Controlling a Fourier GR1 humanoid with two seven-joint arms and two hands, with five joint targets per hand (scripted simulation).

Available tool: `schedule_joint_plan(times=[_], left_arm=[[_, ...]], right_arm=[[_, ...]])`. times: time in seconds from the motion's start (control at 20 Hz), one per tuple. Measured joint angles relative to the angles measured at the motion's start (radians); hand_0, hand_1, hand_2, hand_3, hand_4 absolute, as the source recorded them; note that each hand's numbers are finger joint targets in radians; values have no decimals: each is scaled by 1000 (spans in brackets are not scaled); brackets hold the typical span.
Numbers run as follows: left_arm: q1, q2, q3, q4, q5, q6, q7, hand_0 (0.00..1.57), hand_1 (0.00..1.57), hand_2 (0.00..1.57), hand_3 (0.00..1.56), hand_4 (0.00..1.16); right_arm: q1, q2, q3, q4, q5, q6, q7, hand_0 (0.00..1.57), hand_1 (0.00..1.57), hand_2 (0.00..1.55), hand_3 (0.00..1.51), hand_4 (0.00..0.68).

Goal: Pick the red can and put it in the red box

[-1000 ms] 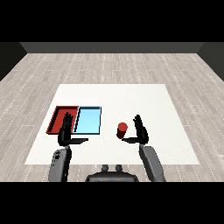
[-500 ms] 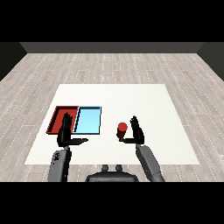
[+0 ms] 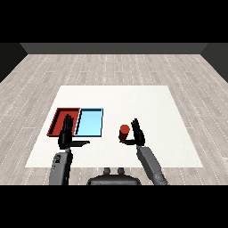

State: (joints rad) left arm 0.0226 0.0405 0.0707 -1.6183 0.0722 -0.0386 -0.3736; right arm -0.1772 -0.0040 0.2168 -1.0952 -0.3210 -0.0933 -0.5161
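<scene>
Red and upright, the small cylindrical can (image 3: 124, 131) is seen on the white table (image 3: 156, 111), just beside the right hand (image 3: 137, 133), whose fingers are spread and not yet closed on it. Nothing is held in the flat red tray (image 3: 58, 117) or the light blue tray (image 3: 90, 122). The left hand (image 3: 67, 133) is held open.

You have a white table (image 3: 147, 102) set on a grey plank floor (image 3: 111, 69). Toward its left edge, about midway between the far and near edges, a red tray (image 3: 60, 116) and a light blue tray (image 3: 90, 121) lie side by side, touching along their long sides, the red one nearer the left edge. A red can (image 3: 124, 131) stands upright near the table's middle, closer to the near edge, apart from the blue tray.
</scene>
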Motion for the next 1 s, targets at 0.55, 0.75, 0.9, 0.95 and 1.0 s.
schedule_joint_plan(times=[0.55,0.75,0.9,0.95,1.0], left_arm=[[17,-3,2,1,5,-2,-19,0,0,0,0,0],[12,-1,-7,-38,9,3,34,0,0,0,0,0],[21,5,-2,-37,11,-7,22,0,0,0,0,0],[14,6,3,-14,11,-9,6,0,0,0,0,0],[15,6,5,-13,12,-10,2,0,0,0,0,0]], right_arm=[[-118,0,18,113,-57,-21,-12,0,0,0,0,0],[-94,-1,18,84,-41,-19,3,0,0,0,0,0],[-131,1,24,137,-61,-29,-20,0,0,0,0,0],[-134,2,43,134,-75,-48,-20,0,0,0,0,0],[-126,2,43,120,-71,-51,-14,0,0,0,0,0]])
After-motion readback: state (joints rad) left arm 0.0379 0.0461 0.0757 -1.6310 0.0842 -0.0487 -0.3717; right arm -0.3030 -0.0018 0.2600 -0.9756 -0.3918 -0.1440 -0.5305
